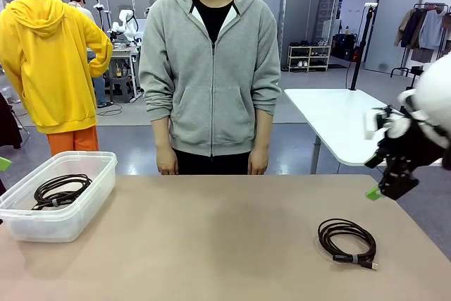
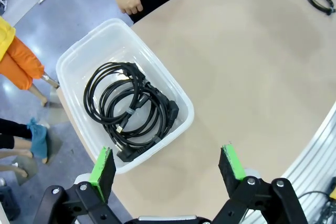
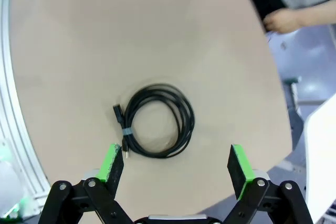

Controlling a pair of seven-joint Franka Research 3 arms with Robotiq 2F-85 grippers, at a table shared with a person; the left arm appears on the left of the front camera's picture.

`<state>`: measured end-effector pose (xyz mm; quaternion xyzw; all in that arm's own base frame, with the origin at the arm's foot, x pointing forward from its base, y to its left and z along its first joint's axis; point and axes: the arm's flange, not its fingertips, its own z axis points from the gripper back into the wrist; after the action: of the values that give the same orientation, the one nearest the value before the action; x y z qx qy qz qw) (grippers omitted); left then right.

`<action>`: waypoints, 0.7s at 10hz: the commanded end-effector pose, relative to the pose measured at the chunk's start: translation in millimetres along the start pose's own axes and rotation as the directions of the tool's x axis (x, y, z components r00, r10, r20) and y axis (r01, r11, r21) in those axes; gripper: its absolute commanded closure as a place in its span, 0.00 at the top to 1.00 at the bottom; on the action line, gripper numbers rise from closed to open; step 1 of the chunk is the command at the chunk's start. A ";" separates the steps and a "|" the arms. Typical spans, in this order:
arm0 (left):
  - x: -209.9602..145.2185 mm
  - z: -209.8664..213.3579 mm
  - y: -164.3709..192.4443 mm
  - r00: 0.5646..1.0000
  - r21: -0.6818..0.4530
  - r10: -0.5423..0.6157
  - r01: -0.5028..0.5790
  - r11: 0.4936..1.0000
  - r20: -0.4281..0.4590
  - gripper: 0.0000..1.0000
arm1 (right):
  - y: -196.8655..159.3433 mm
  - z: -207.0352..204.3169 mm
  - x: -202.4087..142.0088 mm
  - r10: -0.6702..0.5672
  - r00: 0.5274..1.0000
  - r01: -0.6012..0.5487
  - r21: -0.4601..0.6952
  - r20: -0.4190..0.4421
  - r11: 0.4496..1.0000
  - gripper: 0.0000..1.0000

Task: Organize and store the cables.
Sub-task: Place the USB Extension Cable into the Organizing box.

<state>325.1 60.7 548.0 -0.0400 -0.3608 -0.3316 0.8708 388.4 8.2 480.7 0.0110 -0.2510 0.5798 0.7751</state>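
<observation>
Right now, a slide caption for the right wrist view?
Open right gripper above a coiled black cable on the tan table.

From my station, the table [image 1: 225,237] reads as a plain matte beige-tan, no pattern on it. At lower right of the front view lies a black coiled cable [image 1: 347,242], and its plug tip looks silvery. At left, the bin [image 1: 67,216] is translucent milky white, and the cables in it [image 2: 130,109] are black too. My left gripper [image 2: 168,165] shows bright green pads on black fingers, and my right gripper [image 3: 177,163] is the same. Across the table the person wears a light grey zip hoodie [image 1: 210,68] over a black shirt. The floor [image 2: 58,19] is bluish grey.
</observation>
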 end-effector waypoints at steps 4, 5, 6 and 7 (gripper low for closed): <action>0.7 1.5 -2.8 1.000 0.000 0.016 -0.016 1.000 -0.009 1.00 | -1.5 -50.9 18.8 0.083 0.962 -0.005 0.285 -0.261 0.958 1.00; 0.7 1.5 -2.8 1.000 0.000 0.016 -0.016 1.000 -0.009 1.00 | 1.1 -65.5 12.4 0.063 0.969 0.015 0.310 -0.241 0.951 1.00; 0.7 1.5 -2.8 1.000 0.000 0.016 -0.016 1.000 -0.009 1.00 | 6.5 -77.5 5.9 0.036 0.975 0.042 0.339 -0.219 0.940 1.00; 0.7 1.5 -2.8 1.000 0.000 0.016 -0.016 1.000 -0.009 1.00 | 13.1 -89.5 -1.1 0.018 0.973 0.067 0.357 -0.228 0.932 1.00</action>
<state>325.0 60.3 548.1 -0.0401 -0.3611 -0.3322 0.8704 407.7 39.4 403.5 0.0692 -0.0446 0.6143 0.7848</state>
